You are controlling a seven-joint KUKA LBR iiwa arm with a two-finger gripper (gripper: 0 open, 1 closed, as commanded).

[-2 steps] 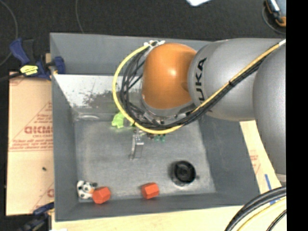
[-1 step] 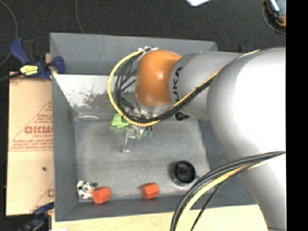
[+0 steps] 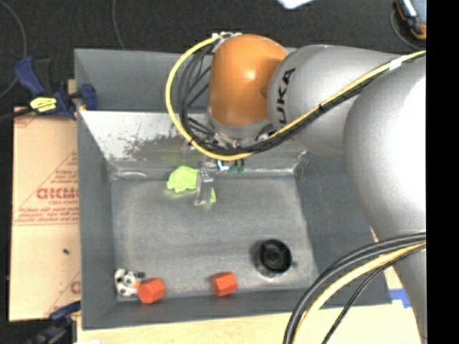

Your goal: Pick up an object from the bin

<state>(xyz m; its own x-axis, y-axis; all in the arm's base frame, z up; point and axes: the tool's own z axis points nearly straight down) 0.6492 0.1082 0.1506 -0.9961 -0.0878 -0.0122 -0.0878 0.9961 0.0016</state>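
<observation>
My gripper (image 3: 206, 190) hangs below the arm's wrist at the far side of the bin, low over the floor near the back wall. A light green, soft-looking lump (image 3: 182, 180) lies right against its left side, and a little green also shows at the gripper's lower right. Whether the lump is held cannot be made out.
A black round disc (image 3: 272, 255) lies at the front right of the bin. Along the front wall sit an orange block (image 3: 224, 284), a second orange block (image 3: 150, 291) and a small black-and-white ball (image 3: 126, 282) touching it. The arm covers the bin's back right.
</observation>
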